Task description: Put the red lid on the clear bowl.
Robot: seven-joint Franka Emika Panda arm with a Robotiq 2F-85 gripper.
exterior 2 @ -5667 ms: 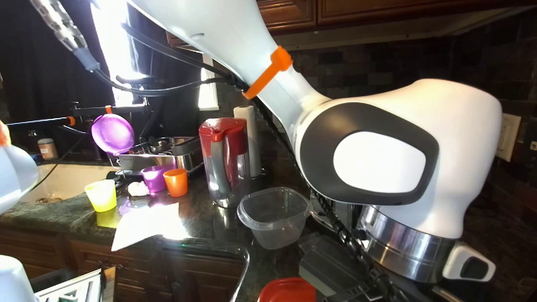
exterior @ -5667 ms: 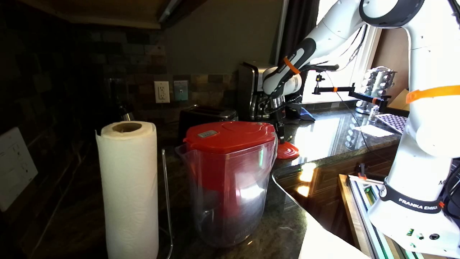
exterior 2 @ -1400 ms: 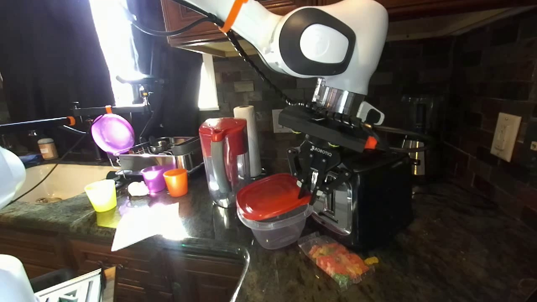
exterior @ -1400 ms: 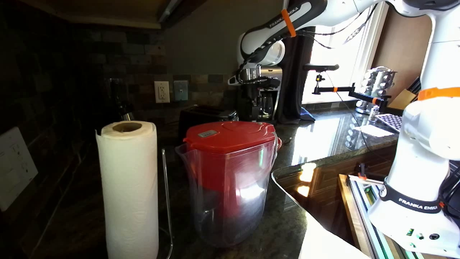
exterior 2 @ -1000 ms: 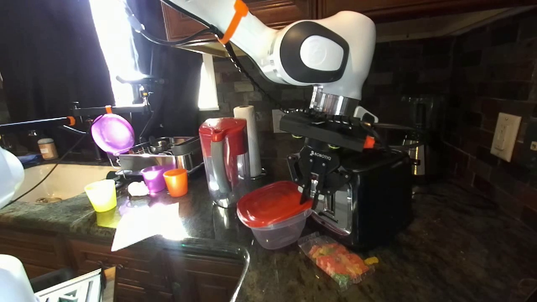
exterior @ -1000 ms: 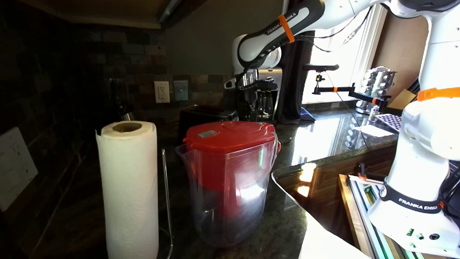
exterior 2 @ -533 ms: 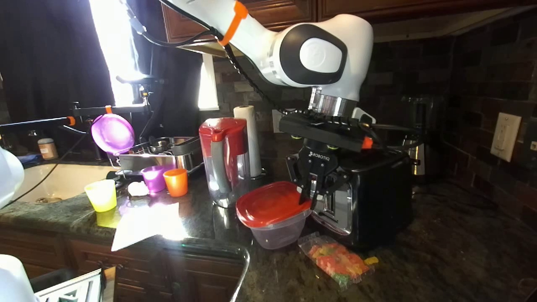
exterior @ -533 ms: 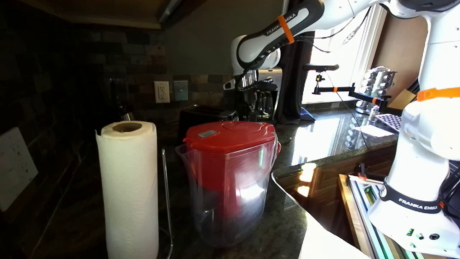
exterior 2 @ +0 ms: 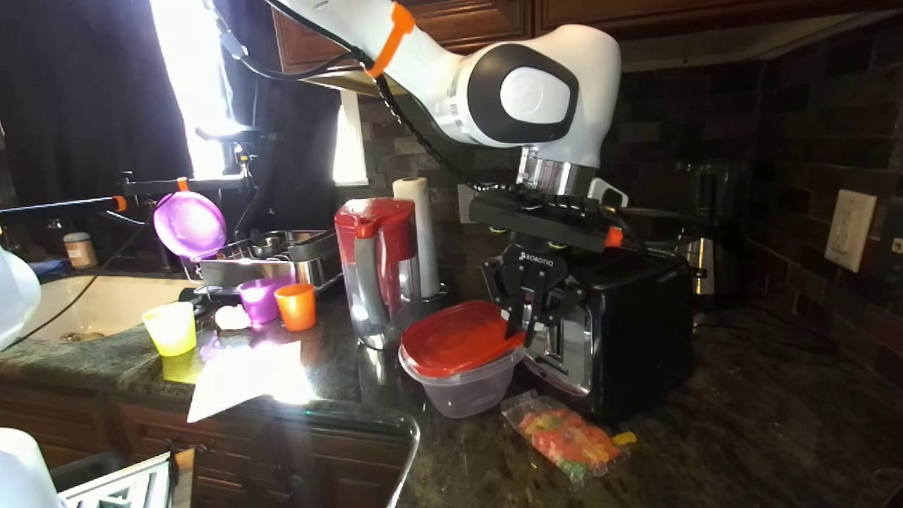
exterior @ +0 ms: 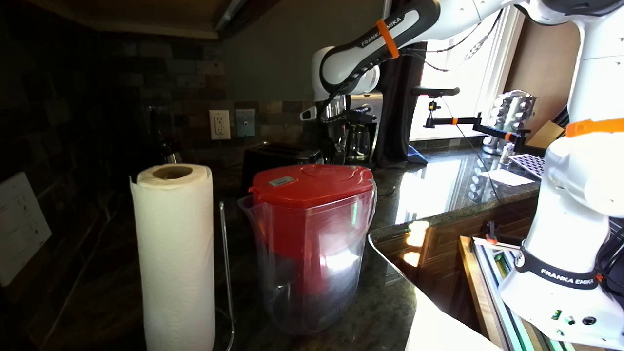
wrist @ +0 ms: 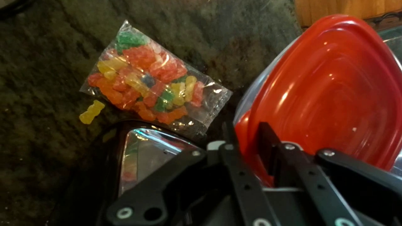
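Where the red lid (exterior 2: 455,339) sits: over the mouth of the clear bowl (exterior 2: 469,396), bowl rim showing past it; fully seated or not, can't tell
Gripper (wrist: 248,136): points down, jaws clamped on lid rim, side nearest the toaster (exterior 2: 642,339)
Clear bowl: upright, just in from the curved inner corner of the worktop (exterior 2: 741,423)
Candy bag (wrist: 150,80): flat, near bowl and toaster, one yellow gummy (wrist: 92,112) loose beside it
Pitcher (exterior: 309,243): red-topped, upright, near same corner
Paper towel roll (exterior: 176,258): upright beside pitcher, toward worktop's back edge
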